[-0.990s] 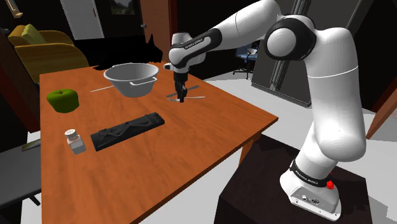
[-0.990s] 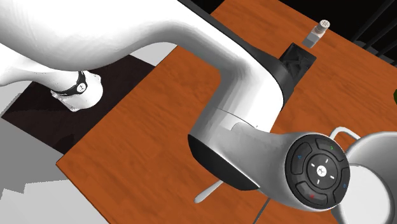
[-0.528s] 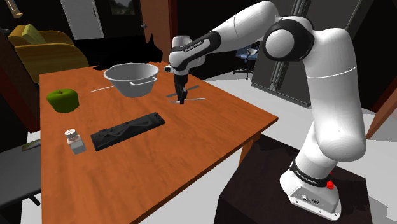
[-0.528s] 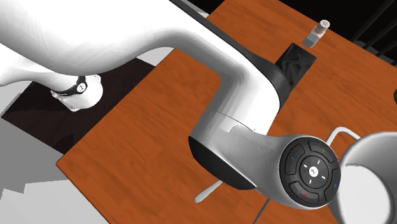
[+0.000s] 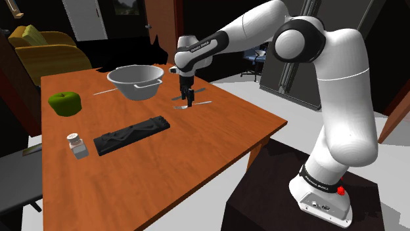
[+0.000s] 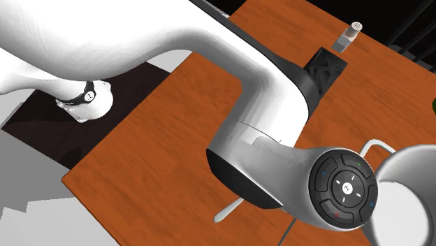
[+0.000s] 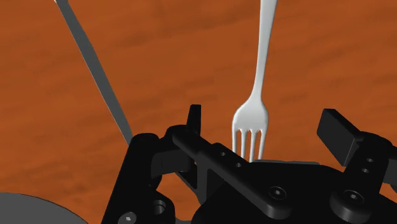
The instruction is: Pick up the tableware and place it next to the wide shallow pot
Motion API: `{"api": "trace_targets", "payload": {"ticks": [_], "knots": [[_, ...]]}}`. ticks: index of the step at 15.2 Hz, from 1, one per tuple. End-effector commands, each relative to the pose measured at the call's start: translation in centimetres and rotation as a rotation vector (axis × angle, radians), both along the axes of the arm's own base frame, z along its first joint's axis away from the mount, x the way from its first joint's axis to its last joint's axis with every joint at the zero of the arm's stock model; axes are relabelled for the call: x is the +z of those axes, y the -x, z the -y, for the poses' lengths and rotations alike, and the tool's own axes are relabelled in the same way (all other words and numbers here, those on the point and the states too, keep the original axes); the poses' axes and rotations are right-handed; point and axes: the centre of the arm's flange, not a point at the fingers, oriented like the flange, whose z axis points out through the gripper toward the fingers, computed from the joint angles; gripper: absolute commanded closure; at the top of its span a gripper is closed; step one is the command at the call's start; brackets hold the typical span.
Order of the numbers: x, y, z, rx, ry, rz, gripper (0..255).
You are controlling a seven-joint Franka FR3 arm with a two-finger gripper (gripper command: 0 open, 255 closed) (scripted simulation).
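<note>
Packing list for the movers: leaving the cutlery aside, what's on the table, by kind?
Grey pot: 1
Green apple: 1
Shaker: 1
Black slab: 1
Total: 4

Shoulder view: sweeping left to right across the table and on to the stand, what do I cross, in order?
Green apple → grey pot → gripper → stand → arm's base
</note>
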Motion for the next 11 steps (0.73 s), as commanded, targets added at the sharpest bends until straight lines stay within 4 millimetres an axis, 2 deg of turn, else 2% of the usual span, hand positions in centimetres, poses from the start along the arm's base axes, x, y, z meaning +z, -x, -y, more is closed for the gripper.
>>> {"api": "trace_targets", "payload": {"ticks": [1,3,11], "knots": [[2.1,-0.1,0.1,0.000,0.000,0.000,0],[4.5,0.0,0.2,0.000,0.000,0.000,0],[4.5,0.0,0.2,0.000,0.000,0.000,0]]}}
